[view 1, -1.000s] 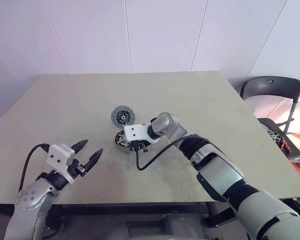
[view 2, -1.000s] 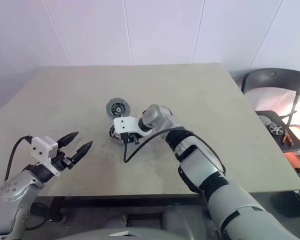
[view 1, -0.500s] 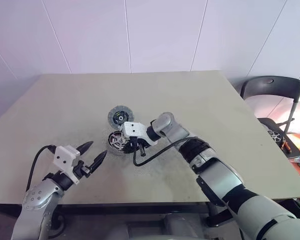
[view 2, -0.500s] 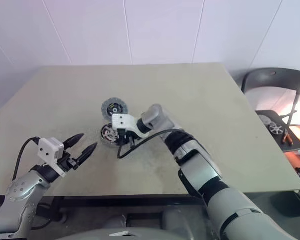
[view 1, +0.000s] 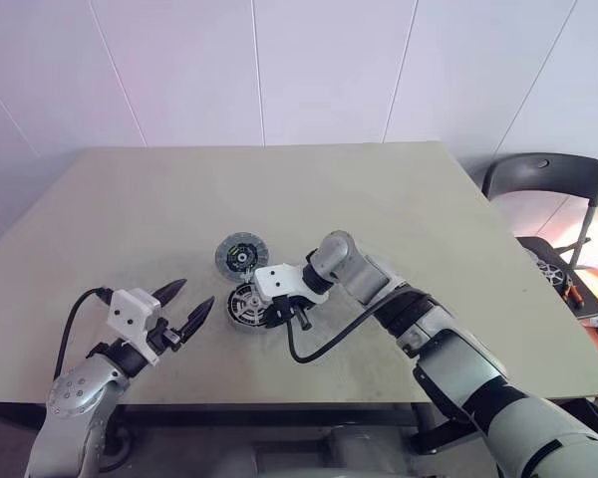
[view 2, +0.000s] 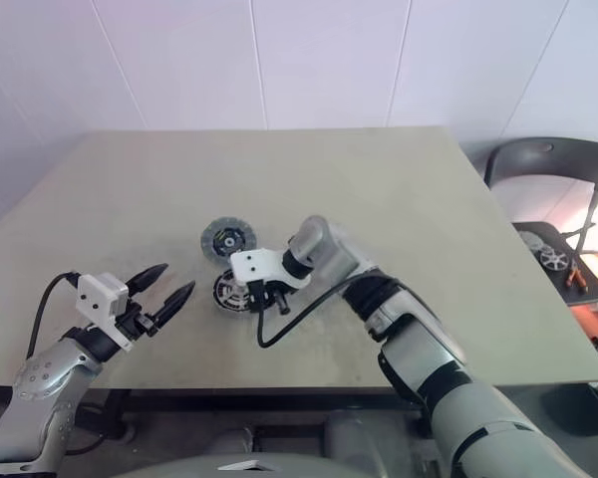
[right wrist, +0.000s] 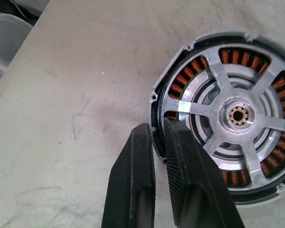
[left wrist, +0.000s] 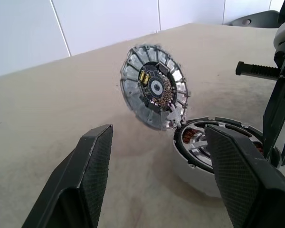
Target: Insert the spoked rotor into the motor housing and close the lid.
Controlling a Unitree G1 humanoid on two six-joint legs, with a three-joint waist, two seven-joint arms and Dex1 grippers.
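The left gripper (view 1: 187, 306) sits nearest, on the near-left side of the motor housing (view 1: 247, 304), fingers spread wide and holding nothing, aimed at the housing but well short of it. The housing is out in the middle of the table (view 1: 429, 219), and the spoked rotor (right wrist: 237, 114) looks already dropped in: silver spokes over the copper windings, hub centred. The right gripper (right wrist: 157, 142) is right at the housing's edge, fingers nearly pressed together, pinching the rim or just resting against it, I can't tell which. Just behind the housing, the lid (view 1: 237, 256) stands flipped open, joined at the rim. So I'd say insertion is basically done and it's lid time. Next move would be getting a finger behind the lid and tipping it down over the rotor while the housing stays put.
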